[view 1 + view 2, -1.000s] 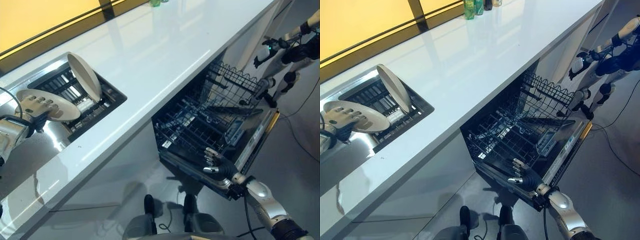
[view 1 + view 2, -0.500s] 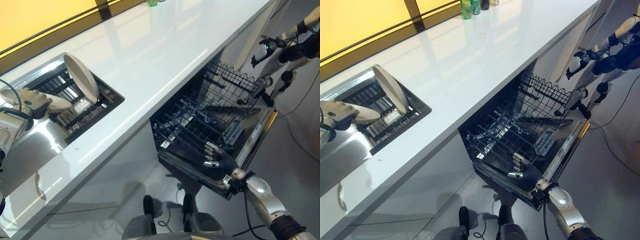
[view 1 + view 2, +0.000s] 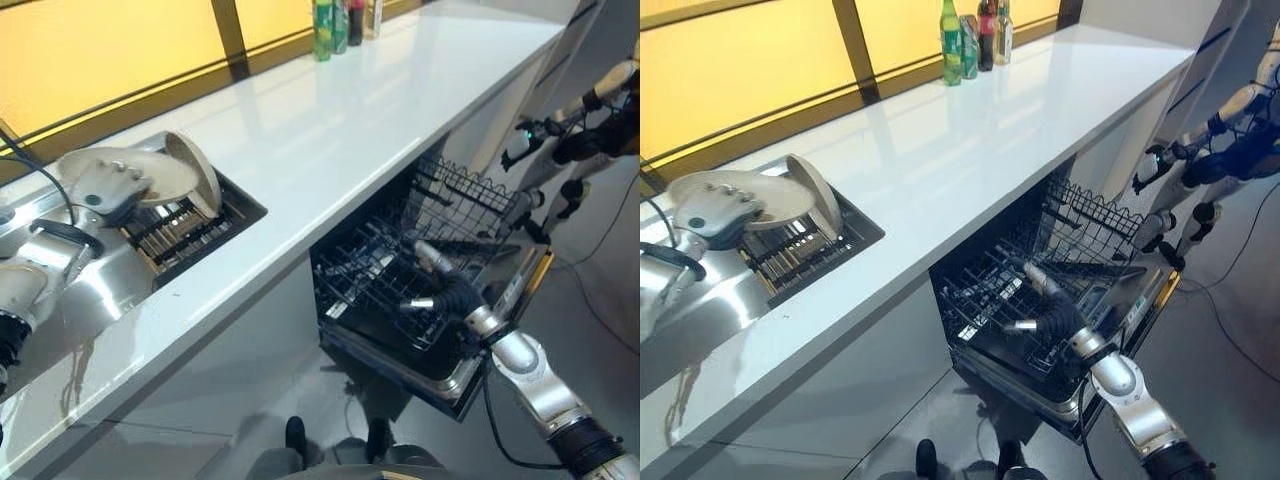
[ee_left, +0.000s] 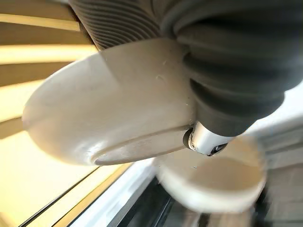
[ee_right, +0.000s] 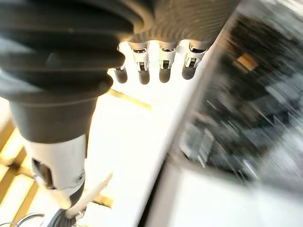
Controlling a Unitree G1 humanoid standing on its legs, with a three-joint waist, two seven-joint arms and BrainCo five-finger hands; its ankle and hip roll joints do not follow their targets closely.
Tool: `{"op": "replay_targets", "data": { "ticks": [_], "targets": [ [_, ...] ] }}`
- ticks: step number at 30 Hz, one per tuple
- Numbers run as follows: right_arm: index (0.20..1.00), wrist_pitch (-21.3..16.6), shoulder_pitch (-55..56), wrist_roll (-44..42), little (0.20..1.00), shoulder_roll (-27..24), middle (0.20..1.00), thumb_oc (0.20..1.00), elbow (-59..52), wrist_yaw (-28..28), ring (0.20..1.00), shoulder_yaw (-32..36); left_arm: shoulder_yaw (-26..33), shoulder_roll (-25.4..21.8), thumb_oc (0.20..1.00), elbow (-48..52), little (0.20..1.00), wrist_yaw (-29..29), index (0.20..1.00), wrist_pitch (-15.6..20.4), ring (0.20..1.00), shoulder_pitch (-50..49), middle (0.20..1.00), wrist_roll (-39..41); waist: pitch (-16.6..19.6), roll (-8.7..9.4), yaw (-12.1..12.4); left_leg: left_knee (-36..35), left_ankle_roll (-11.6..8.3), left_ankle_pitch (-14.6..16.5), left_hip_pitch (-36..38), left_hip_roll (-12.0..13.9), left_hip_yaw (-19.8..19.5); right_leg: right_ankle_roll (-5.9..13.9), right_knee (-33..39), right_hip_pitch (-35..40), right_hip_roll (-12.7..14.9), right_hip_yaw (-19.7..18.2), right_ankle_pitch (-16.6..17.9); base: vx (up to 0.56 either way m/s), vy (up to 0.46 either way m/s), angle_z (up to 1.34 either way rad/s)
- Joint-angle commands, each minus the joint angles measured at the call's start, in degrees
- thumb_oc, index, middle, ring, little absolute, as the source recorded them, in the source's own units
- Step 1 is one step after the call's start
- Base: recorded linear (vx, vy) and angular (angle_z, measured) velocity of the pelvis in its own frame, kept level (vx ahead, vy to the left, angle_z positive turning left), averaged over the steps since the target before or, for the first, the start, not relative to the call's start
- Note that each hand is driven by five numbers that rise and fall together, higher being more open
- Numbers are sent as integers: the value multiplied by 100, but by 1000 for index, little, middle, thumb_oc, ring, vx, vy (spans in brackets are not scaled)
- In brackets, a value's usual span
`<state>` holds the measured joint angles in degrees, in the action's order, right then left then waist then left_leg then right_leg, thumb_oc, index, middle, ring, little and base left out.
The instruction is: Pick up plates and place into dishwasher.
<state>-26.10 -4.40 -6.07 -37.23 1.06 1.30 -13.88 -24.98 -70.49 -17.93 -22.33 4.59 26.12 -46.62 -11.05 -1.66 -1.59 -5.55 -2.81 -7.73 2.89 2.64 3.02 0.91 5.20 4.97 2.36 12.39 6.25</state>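
Observation:
My left hand (image 3: 108,187) is shut on a cream plate (image 3: 150,168), fingers over its face, and holds it above the dark drying rack (image 3: 185,232) set in the sink. A second cream plate (image 3: 197,176) stands on edge in that rack, right beside the held one. From the left wrist, the held plate (image 4: 109,104) sits close up and the second plate (image 4: 213,182) lies beyond it. The dishwasher's lower rack (image 3: 375,285) is pulled out under the counter. My right hand (image 3: 443,291) hovers over that rack, open with straight fingers (image 5: 161,66), holding nothing.
A long white counter (image 3: 330,130) runs above the dishwasher. Several bottles (image 3: 975,35) stand at its far end. The dishwasher door (image 3: 505,300) lies folded down to the right. Another robot (image 3: 580,130) stands beyond the door. The steel sink (image 3: 100,290) is at my left.
The camera has tilted up. My left hand has brought the plate up and toward the standing plate. My right hand has risen from the door's front edge to over the lower rack.

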Motion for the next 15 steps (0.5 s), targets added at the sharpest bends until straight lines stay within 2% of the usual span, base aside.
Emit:
{"op": "replay_targets", "data": {
  "ticks": [1, 4, 5, 9, 12, 15],
  "targets": [
    [1000, -526, -653, 1267, 1000, -470, 1000, 1000, -625, 1165, 1000, 308, 929, 322, 200, 552, 200, -574, 200, 298, 200, 26, 200, 747, 167, -89, 331, 90, 196, 1013, 235, -507, -27, 610, -189, 89, 275, 144, -660, -27, -60, -1],
    [1000, -314, -1140, 1758, 1000, -739, 1000, 1000, -750, 1568, 1000, 301, 1178, 635, 200, 1073, 200, -598, 200, 723, 200, -54, 200, 742, 254, -61, 408, 80, 192, 1001, 238, -521, -105, 586, -171, 126, 273, 179, -668, -15, -62, 9],
    [1000, -186, -1556, 1885, 1000, -889, 1000, 1000, -703, 1659, 1000, 275, 1126, 827, 200, 1296, 200, -400, 200, 1064, 200, 45, 200, 1115, 322, -14, 471, 82, 182, 1023, 267, -524, -142, 569, -163, 180, 271, 211, -692, 1, -76, 12],
    [1000, 56, -2312, 2570, 1000, -1058, 1000, 1000, -553, 2024, 1000, 62, 1100, 1359, 200, 1632, 200, 303, 200, 1623, 200, 190, 200, 2150, 429, 67, 572, 89, 169, 1043, 324, -534, -248, 545, -143, 284, 270, 263, -722, 20, -73, 11],
    [1000, 267, -2862, 3005, 1000, -1179, 1000, 1000, -483, 2037, 1000, -211, 1003, 1717, 200, 1803, 200, 875, 200, 1914, 200, 373, 200, 2889, 496, 120, 627, 99, 174, 1057, 350, -538, -300, 521, -145, 329, 263, 282, -745, 19, -54, 17],
    [1000, 373, -3255, 3119, 1000, -1306, 1000, 1000, -360, 1836, 1000, -474, 815, 1883, 200, 1830, 200, 1237, 200, 2079, 200, 604, 200, 3368, 540, 160, 645, 101, 175, 1069, 384, -544, -331, 509, -148, 366, 253, 294, -764, 11, -28, 6]
  ]
}}
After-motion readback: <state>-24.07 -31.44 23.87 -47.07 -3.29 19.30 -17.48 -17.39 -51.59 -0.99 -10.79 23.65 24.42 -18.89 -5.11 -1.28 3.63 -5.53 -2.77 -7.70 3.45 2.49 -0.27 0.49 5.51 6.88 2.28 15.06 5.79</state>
